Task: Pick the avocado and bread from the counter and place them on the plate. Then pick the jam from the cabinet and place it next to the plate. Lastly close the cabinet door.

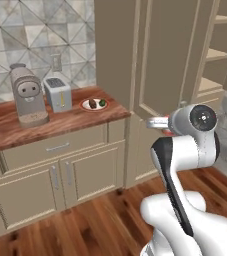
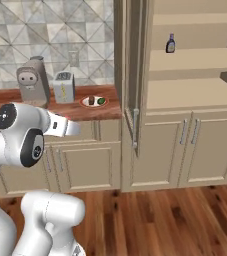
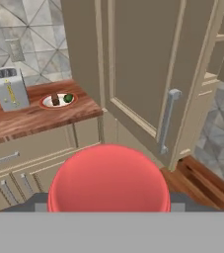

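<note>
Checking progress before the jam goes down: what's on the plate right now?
The plate on the counter holds the brown bread and the green avocado, side by side. Whatever part of the plate lies beneath them is covered.

No legible text anywhere; pale label on the dark bottle (image 2: 171, 44), far on the cabinet shelf (image 2: 195, 59), too small to read.

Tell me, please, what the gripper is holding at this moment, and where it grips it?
The jam, a red jar, sits between the jaws; which part they grip is hidden.
</note>
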Controlling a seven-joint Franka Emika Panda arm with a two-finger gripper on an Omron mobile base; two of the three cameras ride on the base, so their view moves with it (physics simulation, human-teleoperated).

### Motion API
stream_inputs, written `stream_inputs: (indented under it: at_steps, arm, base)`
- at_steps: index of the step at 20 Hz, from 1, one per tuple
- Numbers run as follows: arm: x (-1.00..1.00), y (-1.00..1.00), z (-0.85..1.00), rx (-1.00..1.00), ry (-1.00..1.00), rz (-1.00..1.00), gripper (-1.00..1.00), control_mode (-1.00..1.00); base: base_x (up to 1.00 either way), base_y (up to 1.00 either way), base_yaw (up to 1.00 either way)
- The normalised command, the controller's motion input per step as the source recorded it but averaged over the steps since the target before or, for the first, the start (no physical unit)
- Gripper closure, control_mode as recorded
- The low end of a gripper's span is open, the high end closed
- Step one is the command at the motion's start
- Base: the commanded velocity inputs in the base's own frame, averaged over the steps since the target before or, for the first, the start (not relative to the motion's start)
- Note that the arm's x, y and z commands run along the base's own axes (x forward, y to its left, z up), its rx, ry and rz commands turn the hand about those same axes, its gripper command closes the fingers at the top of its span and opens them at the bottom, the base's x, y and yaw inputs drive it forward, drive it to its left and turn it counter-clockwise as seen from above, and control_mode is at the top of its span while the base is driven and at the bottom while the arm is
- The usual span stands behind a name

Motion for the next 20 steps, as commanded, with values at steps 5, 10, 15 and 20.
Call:
stream_inputs:
  at_steps: [5,10,15,20]
  arm:
    - [0.0,0.0,0.0,0.0,0.0,0.0,1.0,1.0]
    - [0.0,0.0,0.0,0.0,0.0,0.0,1.0,1.0]
    - [0.0,0.0,0.0,0.0,0.0,0.0,1.0,1.0]
    - [0.0,0.0,0.0,0.0,0.0,0.0,1.0,1.0]
  base:
    - [0.38,0.53,-0.06]
    - [0.34,0.43,-0.01]
    - [0.4,0.32,0.0]
    - [0.42,0.24,0.02]
